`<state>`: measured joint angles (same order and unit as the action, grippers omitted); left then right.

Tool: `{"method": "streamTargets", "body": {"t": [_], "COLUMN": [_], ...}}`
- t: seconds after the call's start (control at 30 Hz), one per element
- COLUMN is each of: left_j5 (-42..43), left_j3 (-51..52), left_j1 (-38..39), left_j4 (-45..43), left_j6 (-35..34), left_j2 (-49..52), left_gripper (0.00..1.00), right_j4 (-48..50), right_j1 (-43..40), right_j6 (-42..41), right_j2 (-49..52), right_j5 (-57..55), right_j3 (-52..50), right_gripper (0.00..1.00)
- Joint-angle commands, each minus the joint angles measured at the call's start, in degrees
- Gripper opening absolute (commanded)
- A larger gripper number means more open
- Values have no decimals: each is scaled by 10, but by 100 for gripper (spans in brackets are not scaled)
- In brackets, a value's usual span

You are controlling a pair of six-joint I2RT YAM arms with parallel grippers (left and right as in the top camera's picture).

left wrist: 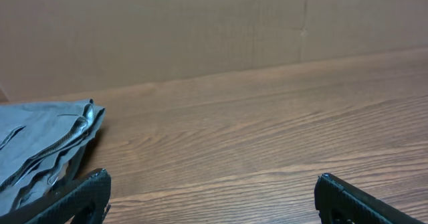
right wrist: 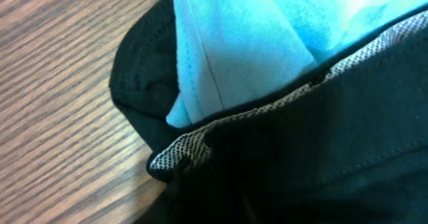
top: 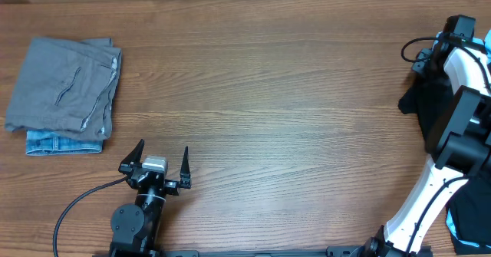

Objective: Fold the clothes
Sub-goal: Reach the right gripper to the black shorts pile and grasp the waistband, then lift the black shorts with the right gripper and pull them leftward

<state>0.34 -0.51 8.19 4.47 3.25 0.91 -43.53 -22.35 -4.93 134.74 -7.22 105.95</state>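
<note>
The clothes lie in two places. A folded grey garment (top: 65, 84) rests on a denim piece (top: 61, 142) at the far left, and its edge shows in the left wrist view (left wrist: 40, 144). A black garment (top: 426, 103) lies bunched under my right arm at the right edge. In the right wrist view black fabric (right wrist: 321, 157) with a mesh lining covers the fingers of my right gripper (right wrist: 227, 204), which looks shut in it, beside a light blue T-shirt (right wrist: 254, 43). My left gripper (top: 157, 165) is open and empty, held up near the front edge.
The wooden table (top: 268, 80) stretches between the two piles. A bit of light blue fabric (top: 454, 225) shows at the bottom right corner. A black cable (top: 84, 199) trails from the left arm. A cardboard wall (left wrist: 200, 30) stands behind the table.
</note>
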Motion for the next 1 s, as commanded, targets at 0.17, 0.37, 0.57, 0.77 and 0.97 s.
{"method": "streamTargets", "body": {"t": [0.17,0.37,0.57,0.77,0.97], "left_j5": [-5,-5,-5,-5,-5], "left_j3": [2,2,2,2,2], "left_j1": [2,2,2,2,2], "left_j4": [0,0,0,0,0], "left_j6": [10,10,10,10,10], "left_j2": [-2,-2,-2,-2,-2], "left_gripper": [100,100,100,100,100], "right_j4": [-108,-181,-212,-242,-248], "right_j1": [7,3,-19,-54,-73], "right_j6": [-11,-11,-10,-10,-10], "right_j2": [-20,-100,-198,-290,-372], "right_j5": [75,74,73,73,73], "right_j3": [77,163,183,183,183], "right_gripper": [15,10,4,4,4]}}
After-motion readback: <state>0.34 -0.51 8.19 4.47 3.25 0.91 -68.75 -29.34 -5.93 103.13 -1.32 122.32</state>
